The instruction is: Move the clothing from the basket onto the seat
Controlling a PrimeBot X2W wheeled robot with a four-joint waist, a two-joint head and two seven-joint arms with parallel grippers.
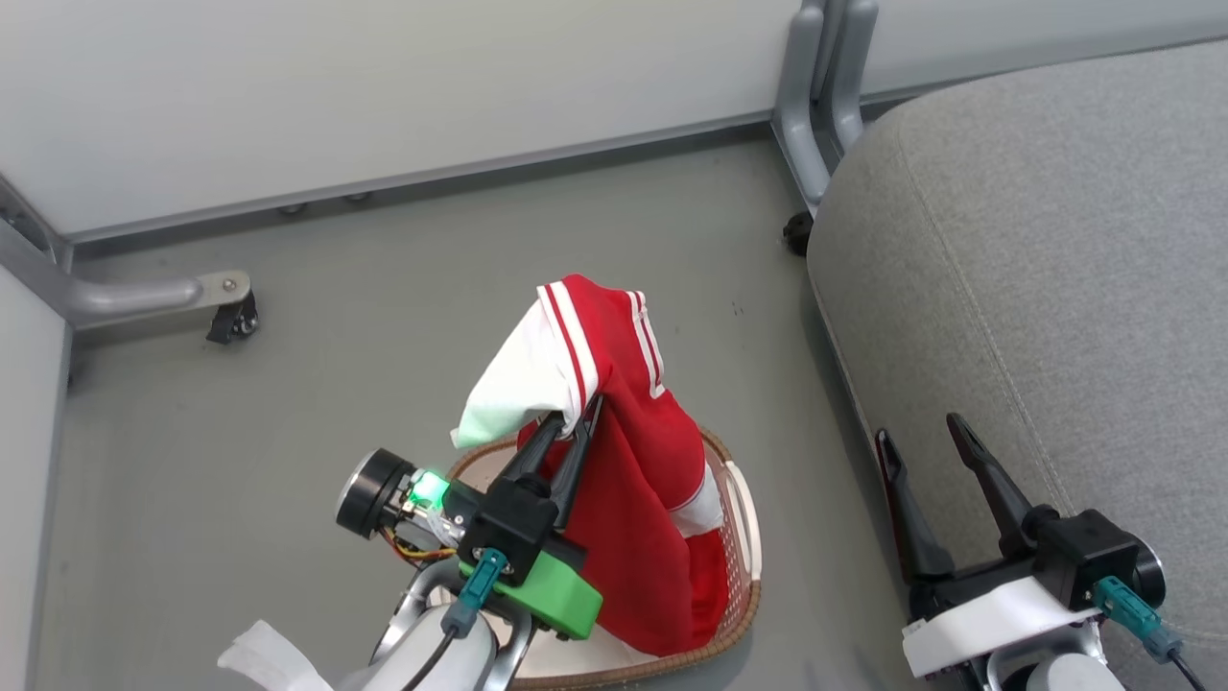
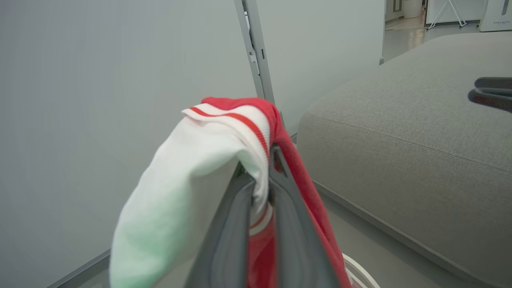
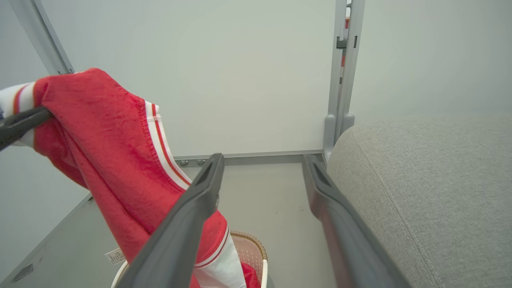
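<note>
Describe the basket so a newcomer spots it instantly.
Start at the big grey seat on the right. On the floor left of it stands the basket, under the hanging red clothing. Its brown woven rim and perforated wall set it apart.

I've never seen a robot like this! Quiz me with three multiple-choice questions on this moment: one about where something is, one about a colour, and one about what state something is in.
1. On which side of the cream-white perforated plastic basket with the brown woven-look rim is the large grey fabric sofa cushion?
A. the robot's right
B. the robot's left
C. underneath it

2. What colour are the stripes on the soft bright-red garment?
A. blue
B. white
C. black

3. How is the right gripper, with its two long dark fingers?
A. shut on the garment
B. shut on the basket's handle
C. open, holding nothing

Answers:
1 A: the head view shows the sofa cushion to the right of the basket.
2 B: white stripes run along its trim.
3 C: its fingers stand apart with nothing between them; the left gripper pinches the garment.
</note>
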